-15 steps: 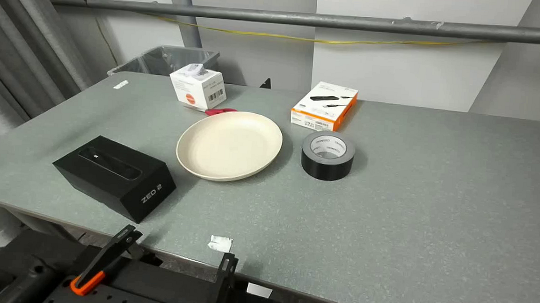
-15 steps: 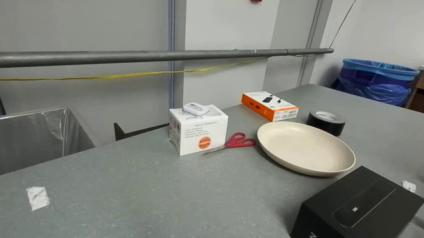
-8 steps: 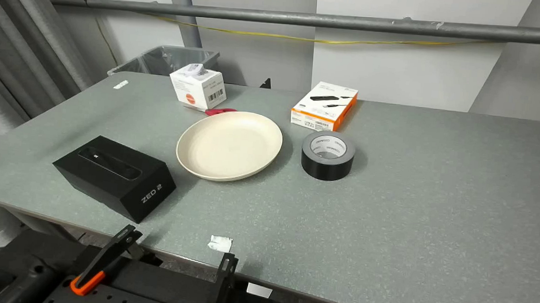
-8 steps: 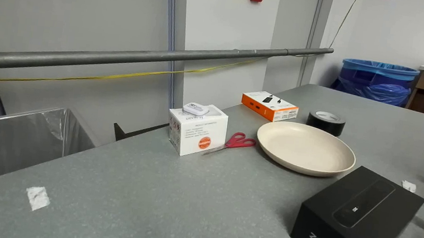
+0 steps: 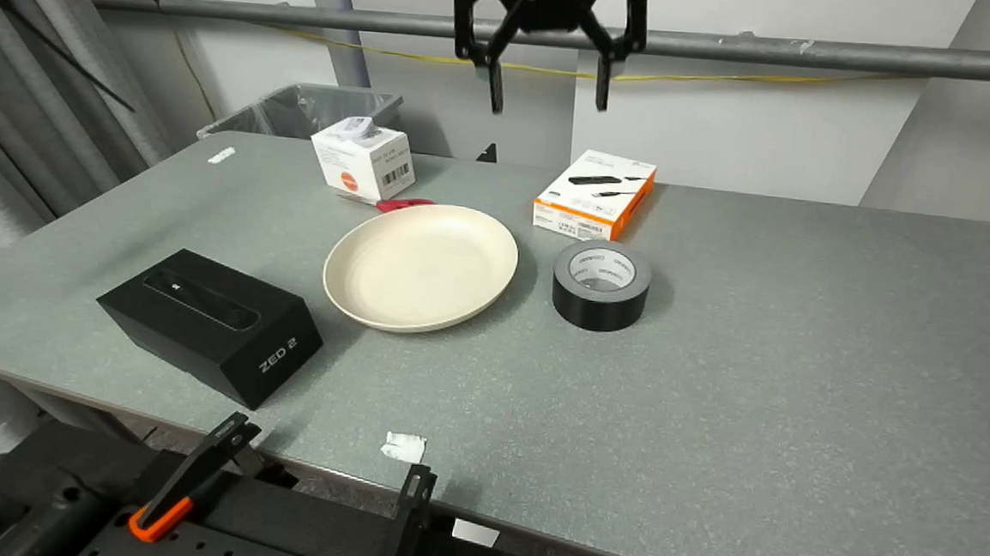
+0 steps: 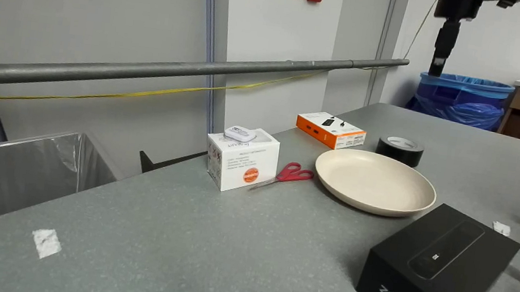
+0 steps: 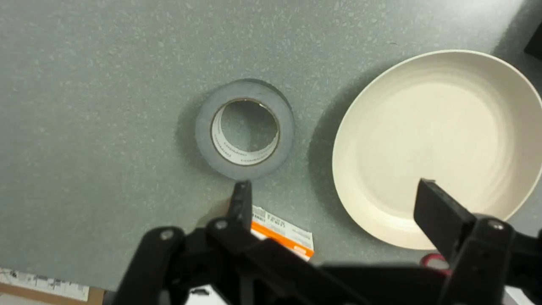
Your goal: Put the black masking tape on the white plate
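The black masking tape (image 5: 599, 311) lies flat on the grey table. It also shows in an exterior view (image 6: 399, 155) and in the wrist view (image 7: 243, 159), its hollow centre facing up. The cream-white plate (image 5: 421, 267) lies beside it, apart from it, with nothing on it. The plate also shows in an exterior view (image 6: 375, 182) and in the wrist view (image 7: 427, 135). My gripper (image 5: 548, 109) is open and empty, high above the table. It also shows in an exterior view (image 6: 436, 72). In the wrist view its fingertips (image 7: 334, 183) are wide apart.
A white and orange box (image 5: 595, 194) stands just behind the tape. Red scissors (image 6: 292, 172) and a white box (image 6: 243, 161) lie near the plate. A black box (image 5: 208, 325) sits on the plate's other side. A grey pipe (image 5: 698, 45) runs along the wall.
My open gripper has come into view at the top of both exterior views. The tape, the plate and the boxes have not moved.
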Motion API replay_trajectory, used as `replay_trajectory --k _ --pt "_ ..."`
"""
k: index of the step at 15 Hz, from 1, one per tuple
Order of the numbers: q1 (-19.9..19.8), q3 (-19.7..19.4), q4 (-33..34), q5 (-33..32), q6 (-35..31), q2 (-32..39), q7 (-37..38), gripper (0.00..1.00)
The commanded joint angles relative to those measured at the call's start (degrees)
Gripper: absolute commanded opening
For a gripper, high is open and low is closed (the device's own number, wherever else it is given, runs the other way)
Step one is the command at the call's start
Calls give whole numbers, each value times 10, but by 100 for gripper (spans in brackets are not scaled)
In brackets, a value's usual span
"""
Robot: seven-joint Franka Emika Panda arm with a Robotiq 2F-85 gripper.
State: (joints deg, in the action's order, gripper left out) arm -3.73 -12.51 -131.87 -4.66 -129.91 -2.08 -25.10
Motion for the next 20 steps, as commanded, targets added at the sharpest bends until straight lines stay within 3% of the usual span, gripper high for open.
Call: replay_trajectory --k 1,2,8,20 --pt "-22 13 28 33 -10 72 -16 100" --pt "-22 19 4 10 -11 42 1 100" --pt "-26 23 3 5 -28 55 12 100" --pt "-44 42 50 26 -156 223 83 100"
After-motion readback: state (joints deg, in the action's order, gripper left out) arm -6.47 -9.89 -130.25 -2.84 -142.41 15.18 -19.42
